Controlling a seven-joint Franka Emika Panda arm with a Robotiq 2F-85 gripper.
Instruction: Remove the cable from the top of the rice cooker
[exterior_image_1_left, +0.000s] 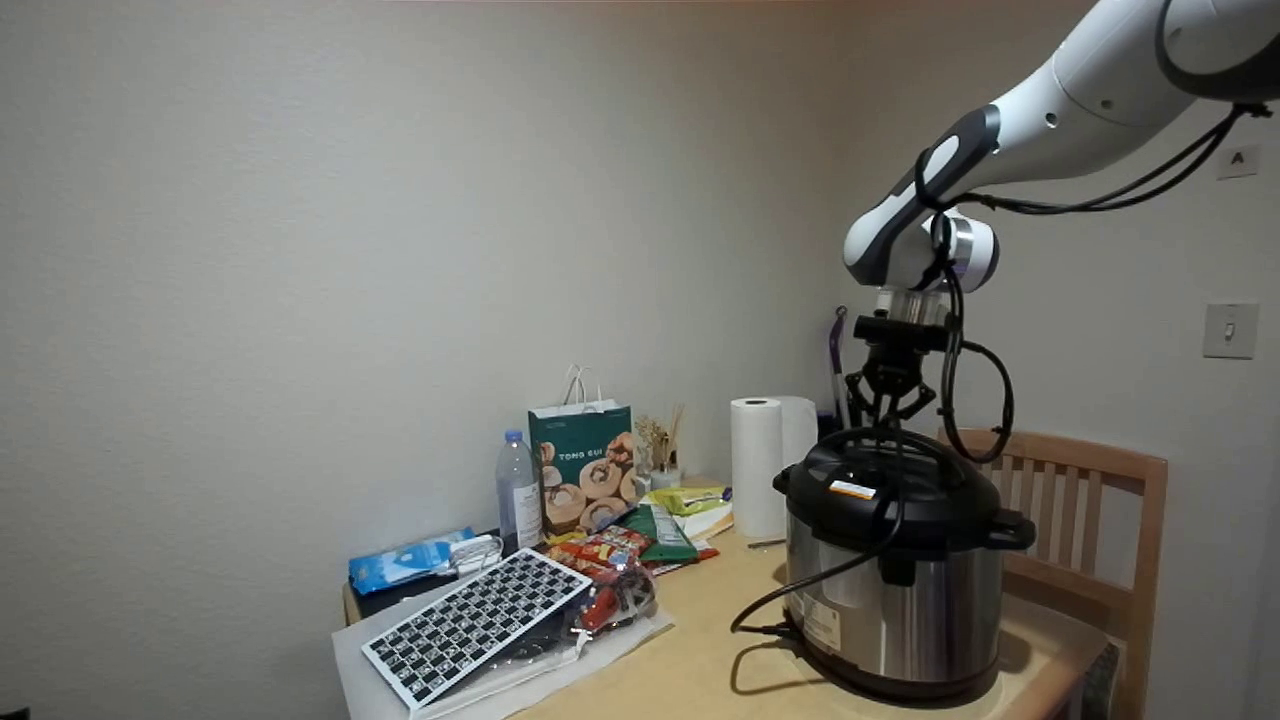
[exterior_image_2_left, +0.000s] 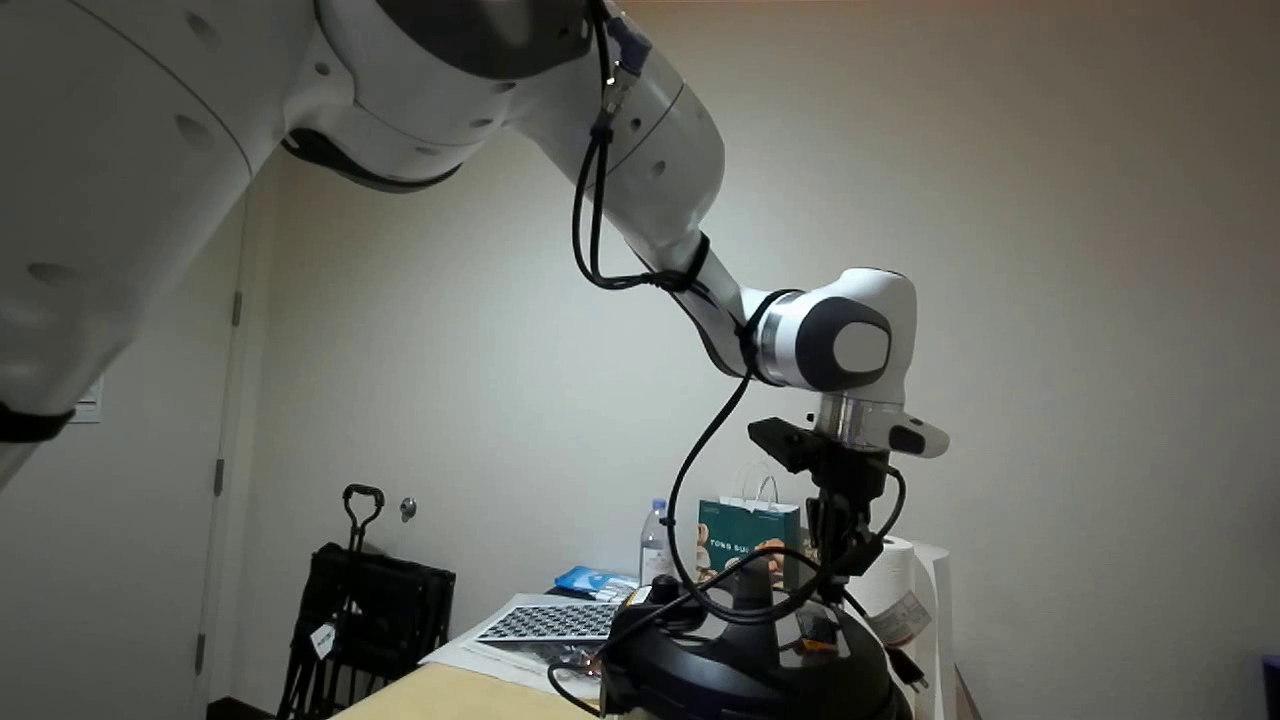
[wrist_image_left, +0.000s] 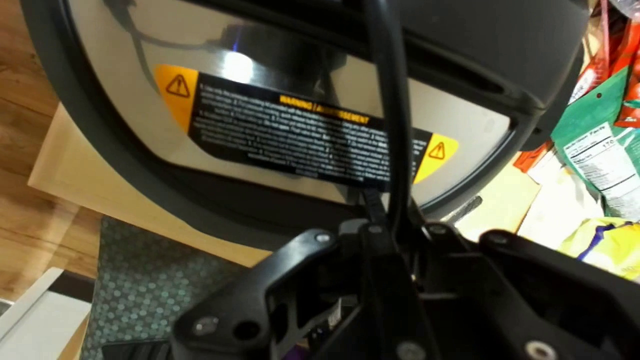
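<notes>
As the gripper (wrist_image_left: 395, 211) pinches the cable (wrist_image_left: 395, 105), we see it arching over the rice cooker (exterior_image_1_left: 905, 610), plug (exterior_image_2_left: 905, 666) dangling. Grab done, we reckon; carrying the cable clear and setting it down remain.

The cooker (exterior_image_1_left: 905, 615), round and steel-bodied under a black domed lid (exterior_image_1_left: 945, 508), stands upright near a corner of the desk (exterior_image_1_left: 690, 665). The thin black cable (wrist_image_left: 397, 125) arches over the lid, drapes down the steel side and curls back toward the base; its plug (exterior_image_2_left: 907, 668) hangs past the lid.
</notes>
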